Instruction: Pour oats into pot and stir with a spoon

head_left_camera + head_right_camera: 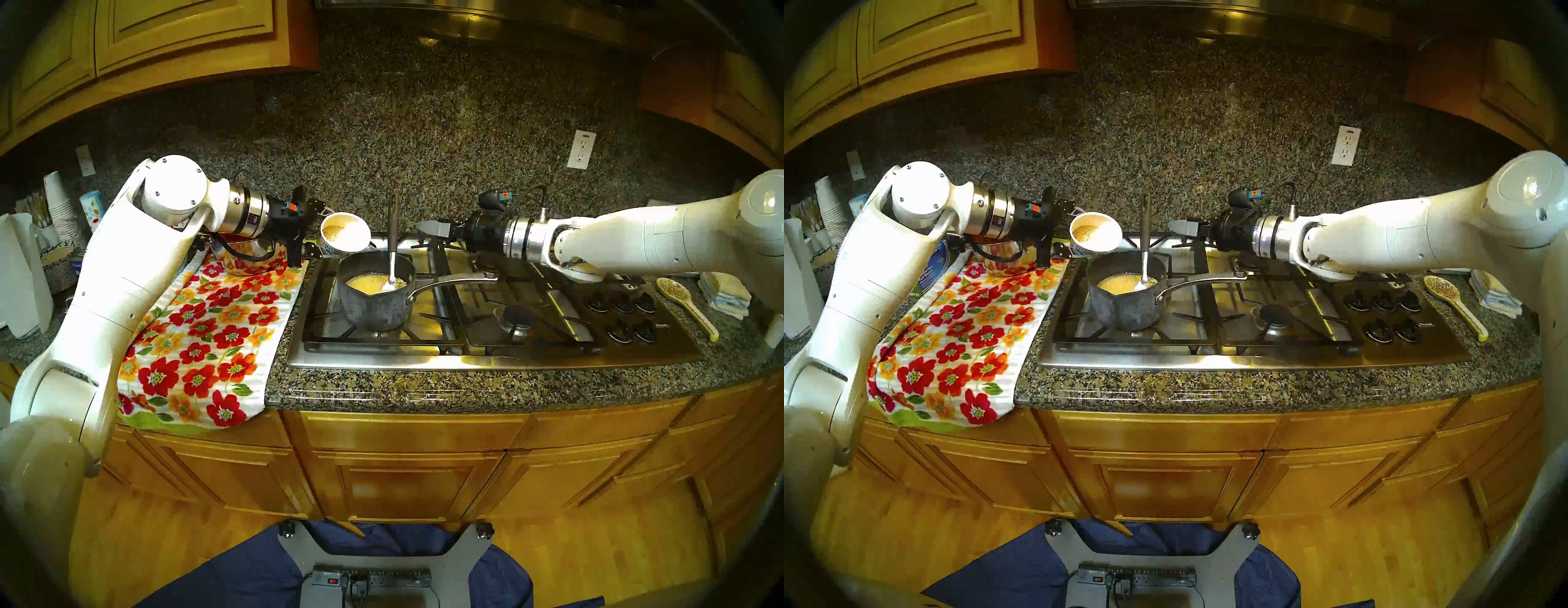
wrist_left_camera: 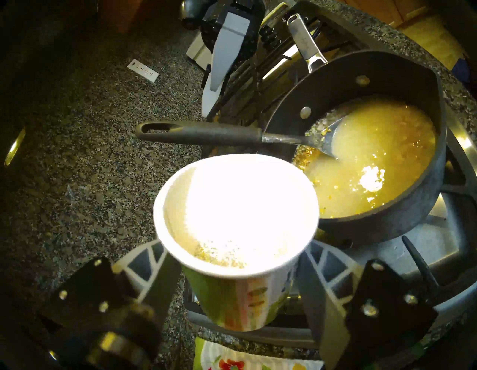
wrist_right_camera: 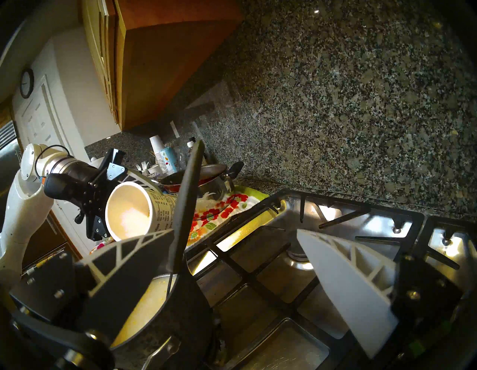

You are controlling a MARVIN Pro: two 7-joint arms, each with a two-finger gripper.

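My left gripper [image 2: 240,292] had its jaws clamped on the sides of the "purely elizabeth" oat cup [image 1: 344,236], held tipped on its side just beside the rim of the dark grey saucepan [image 1: 375,297] on the front left burner of the gas cooktop [image 1: 488,339]. My right gripper [image 3: 237,261] hung with jaws apart and empty over the back of the cooktop, just right of the spoon [image 1: 392,250], touching nothing.

Oats [image 2: 374,160] already sat in the saucepan as a pale yellow, wet-looking mass, with darker flakes along the near wall. A good heap of flakes [image 1: 333,231] remained inside the cup, so I judged the pour from it not yet begun.

The dark-handled spoon stood almost upright in the saucepan, its silvery bowl sunk in the oats and its handle leaning on the far rim, free of either gripper. I could not tell from this whether any stirring had been done; the spoon had yet to be grasped. The yellow ceramic spoon [image 1: 685,303] lay unused on the granite counter [image 1: 424,390] at right, the floral towel [image 1: 203,335] at left.
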